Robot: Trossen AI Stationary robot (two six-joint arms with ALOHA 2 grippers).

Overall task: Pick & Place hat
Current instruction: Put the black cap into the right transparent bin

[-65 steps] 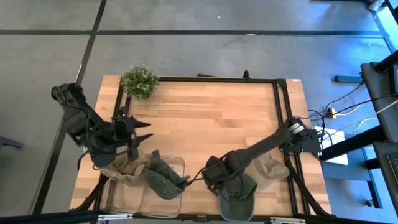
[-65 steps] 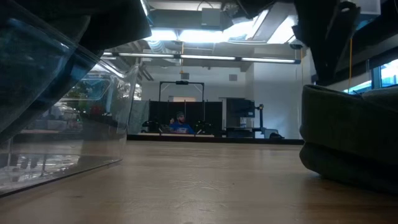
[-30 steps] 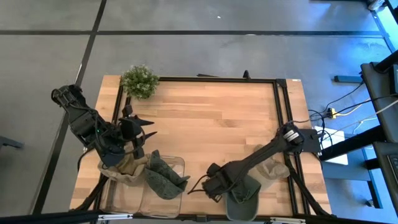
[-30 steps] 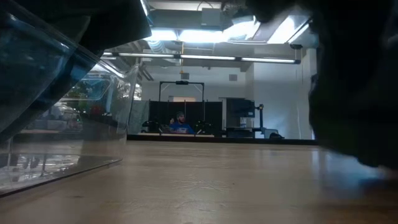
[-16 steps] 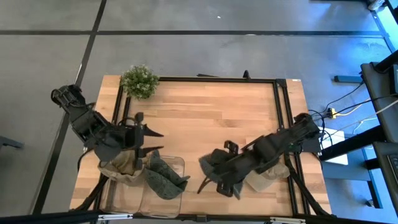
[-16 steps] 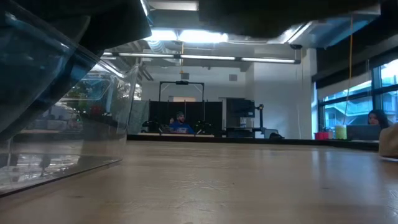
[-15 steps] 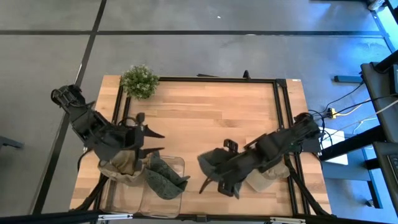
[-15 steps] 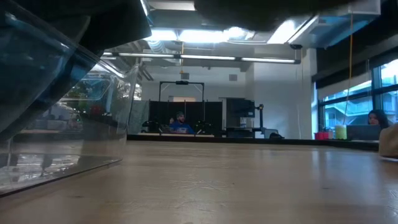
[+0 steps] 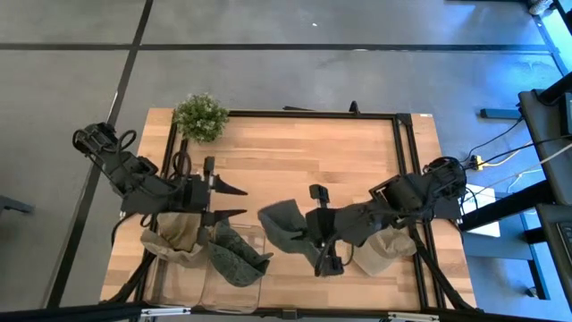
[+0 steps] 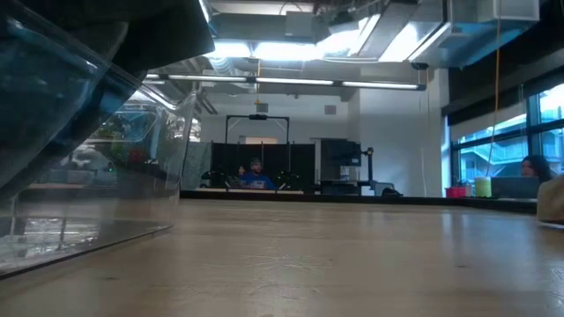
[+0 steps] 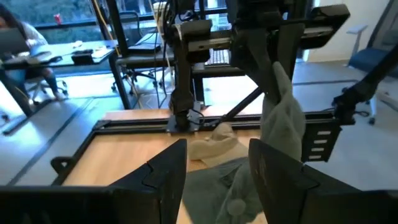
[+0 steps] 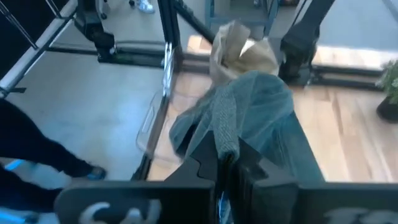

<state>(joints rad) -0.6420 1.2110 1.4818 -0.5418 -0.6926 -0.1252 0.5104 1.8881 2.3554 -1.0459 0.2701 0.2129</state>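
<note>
My right gripper [image 9: 304, 230] is shut on a grey-green hat [image 9: 281, 223] and holds it in the air over the table's near middle, just right of the clear bin [image 9: 234, 284]. The same hat shows in the right wrist view [image 12: 252, 118] and the left wrist view [image 11: 283, 118]. My left gripper [image 9: 234, 201] is open and empty above the bin's far side. A second green hat [image 9: 234, 257] lies in the bin. A beige hat [image 9: 172, 238] drapes over the bin's left wall. Another beige hat [image 9: 380, 252] lies on the table at the near right. My right gripper pinches a bunched fold of the hat's cloth [image 12: 225, 134] between its two fingers. The fingers come roughly level from the table's right, pointing left. The hat spreads out beyond the fingertips and hangs slack, lifted clear of the table.
A small potted plant [image 9: 200, 116] stands at the far left corner. A black frame [image 9: 404, 161] runs along the table's far and right edges. In the low view the bin's clear wall [image 10: 79, 176] fills the left. People sit in the room behind.
My right gripper has lifted the grey-green hat off the table's near edge and carried it up and toward the table's left, next to the bin. The hat now hangs clear of the table. My left gripper has gone a little toward the table's right, still open.
</note>
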